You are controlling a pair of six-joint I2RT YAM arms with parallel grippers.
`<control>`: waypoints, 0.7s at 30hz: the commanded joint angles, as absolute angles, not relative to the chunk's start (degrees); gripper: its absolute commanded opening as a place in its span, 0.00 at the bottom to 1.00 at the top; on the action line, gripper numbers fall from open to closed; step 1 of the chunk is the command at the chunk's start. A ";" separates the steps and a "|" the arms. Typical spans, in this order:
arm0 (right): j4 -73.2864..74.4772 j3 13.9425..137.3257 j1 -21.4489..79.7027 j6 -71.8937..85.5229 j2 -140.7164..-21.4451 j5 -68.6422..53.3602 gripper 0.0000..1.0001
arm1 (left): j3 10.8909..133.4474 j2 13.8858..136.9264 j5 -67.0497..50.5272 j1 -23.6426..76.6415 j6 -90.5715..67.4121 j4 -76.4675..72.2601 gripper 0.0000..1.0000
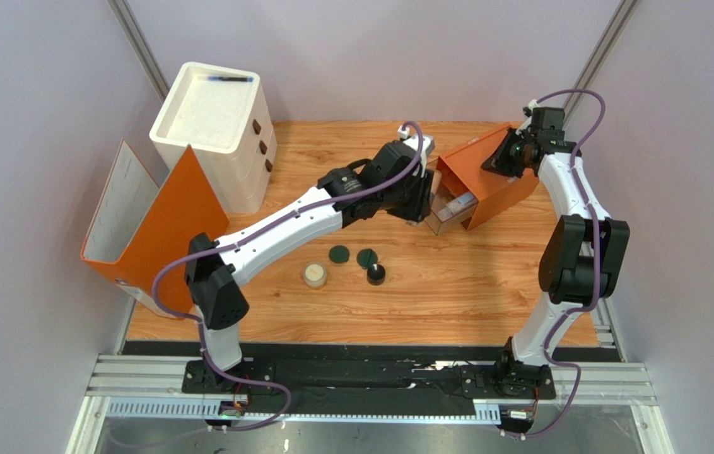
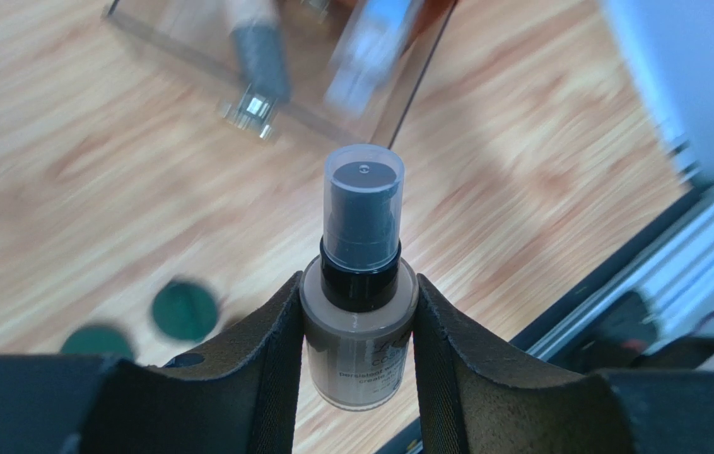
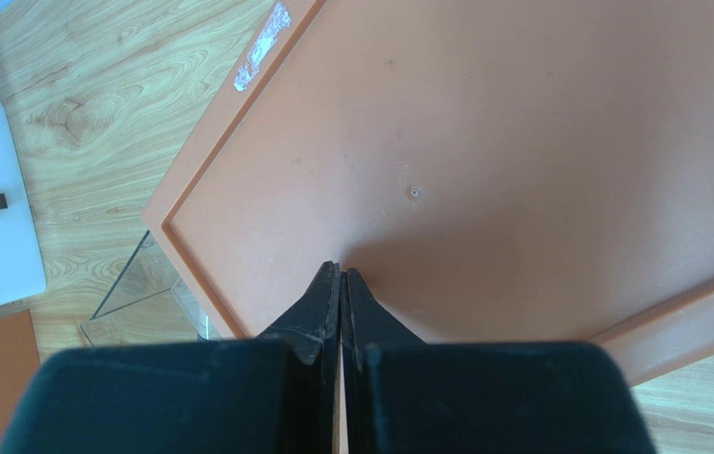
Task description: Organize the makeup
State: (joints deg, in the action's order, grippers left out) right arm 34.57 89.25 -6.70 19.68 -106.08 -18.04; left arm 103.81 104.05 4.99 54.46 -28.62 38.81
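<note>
Pinching the beige pump bottle (image 2: 359, 331) between both pads, my left gripper (image 2: 359, 284) had it by the body, just under the black collar, so the clear-capped pump stuck out past the fingertips and stayed free. The bottle hung above bare table (image 1: 484, 293), off the wood, just short of the clear drawer (image 2: 332, 121) that stood pulled out of the orange drawer box (image 3: 522, 142). The drawer was open toward me, I'd judge so the bottle could go in cap-first. It already held a beige dark-capped tube (image 2: 257, 57) and a clear tube (image 2: 361, 57) (both blurred in the left wrist view, no detail readable).

My right gripper (image 3: 341, 274) had its fingers pressed together, holding nothing I could see, with the tips right at the box's flat orange panel. Whether they really touched it I couldn't tell. My guess was that it braced the box against sliding while things went into the drawer.

Not sorted yet, lying loose near the middle of the table: cream jar (image 1: 314, 275), black jar (image 1: 375, 275), a dark-green disc (image 1: 339, 254) and a second dark-green disc (image 1: 366, 257) just beside it. All four sat near each other, well apart from the drawer. By my count the task was under halfway.
</note>
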 commanded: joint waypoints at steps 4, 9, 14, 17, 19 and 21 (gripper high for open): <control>52.12 83.06 -5.89 16.61 -113.73 -13.53 0.00 | 110.73 113.02 -4.31 49.84 -46.91 23.56 0.00; 52.03 82.97 -5.89 16.70 -113.73 -13.36 0.00 | 122.33 121.89 -2.99 48.96 -49.30 23.38 0.00; 52.03 83.14 -5.89 16.61 -113.73 -13.62 0.00 | 129.98 128.22 -2.64 48.78 -50.97 24.43 0.00; 52.20 83.14 -5.98 16.61 -113.64 -13.62 0.01 | 130.34 129.11 -2.37 48.52 -50.89 25.84 0.19; 52.21 83.14 -5.89 16.70 -113.64 -13.54 0.01 | 129.55 128.94 -2.11 48.25 -50.80 26.27 0.33; 52.21 83.14 -5.89 16.61 -113.73 -13.71 0.01 | 128.94 128.41 -1.06 48.16 -50.36 27.33 0.43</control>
